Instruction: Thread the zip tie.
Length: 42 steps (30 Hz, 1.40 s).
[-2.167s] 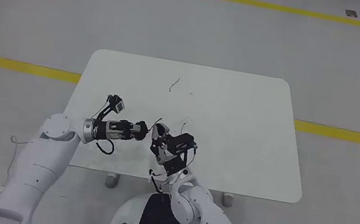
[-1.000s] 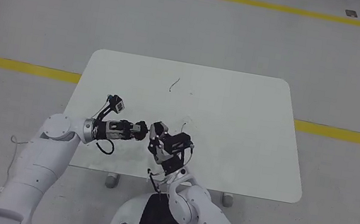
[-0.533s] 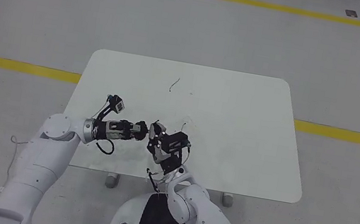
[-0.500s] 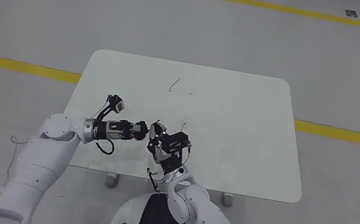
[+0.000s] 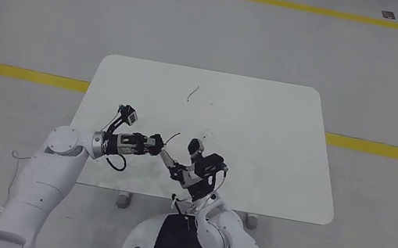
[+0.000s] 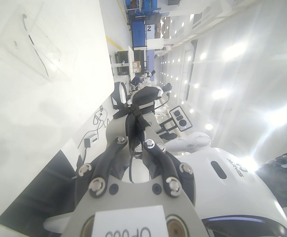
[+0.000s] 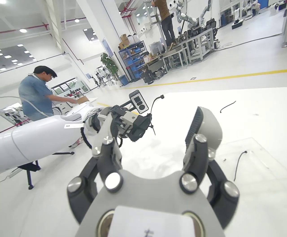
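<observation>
Black zip tie (image 7: 151, 112) clamped in left pincer (image 5: 157, 144), mid-frame; right pincer (image 5: 182, 159) gaping, empty. I reckon next: pinch tail, feed through head.

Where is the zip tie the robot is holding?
In the top view, the zip tie is pinched in the left gripper, above the white table's near left part, just beside the open right gripper.

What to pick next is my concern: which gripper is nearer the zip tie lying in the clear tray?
Right. The right gripper hangs open beside that zip tie; the left gripper, farther off, grips another tie.
</observation>
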Each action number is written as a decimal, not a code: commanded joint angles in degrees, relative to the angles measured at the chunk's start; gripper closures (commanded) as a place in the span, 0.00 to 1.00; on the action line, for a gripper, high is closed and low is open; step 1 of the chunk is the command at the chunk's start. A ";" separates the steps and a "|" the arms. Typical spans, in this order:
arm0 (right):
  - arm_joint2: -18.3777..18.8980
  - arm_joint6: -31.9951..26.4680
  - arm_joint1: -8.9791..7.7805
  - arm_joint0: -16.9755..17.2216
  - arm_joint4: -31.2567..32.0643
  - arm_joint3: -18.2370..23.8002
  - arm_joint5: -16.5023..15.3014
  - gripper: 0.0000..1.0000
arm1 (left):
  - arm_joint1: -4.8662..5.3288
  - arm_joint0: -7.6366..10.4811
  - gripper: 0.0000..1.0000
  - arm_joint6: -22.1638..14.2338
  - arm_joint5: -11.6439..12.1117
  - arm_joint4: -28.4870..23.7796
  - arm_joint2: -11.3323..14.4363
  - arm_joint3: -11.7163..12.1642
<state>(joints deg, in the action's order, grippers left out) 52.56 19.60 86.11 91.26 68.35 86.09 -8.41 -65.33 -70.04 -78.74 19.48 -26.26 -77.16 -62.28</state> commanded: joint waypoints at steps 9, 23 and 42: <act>2.66 -4.19 -0.35 0.26 -13.30 0.32 -8.50 0.00 | 0.02 -0.63 1.00 0.34 -0.86 -1.95 0.07 -2.07; 5.44 -28.26 -3.39 -0.48 -49.92 5.39 -11.07 0.00 | 5.37 -4.35 1.00 -0.90 -3.75 -24.02 3.06 -7.48; 7.99 -54.47 -3.42 -5.19 -89.39 -1.64 -11.07 0.00 | 5.35 -2.71 1.00 -0.90 -11.68 -40.80 11.96 -6.53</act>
<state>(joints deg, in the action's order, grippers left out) 60.55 -32.71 82.60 86.44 -17.60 85.45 -19.48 -60.05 -72.95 -79.64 8.03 -65.53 -65.97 -68.70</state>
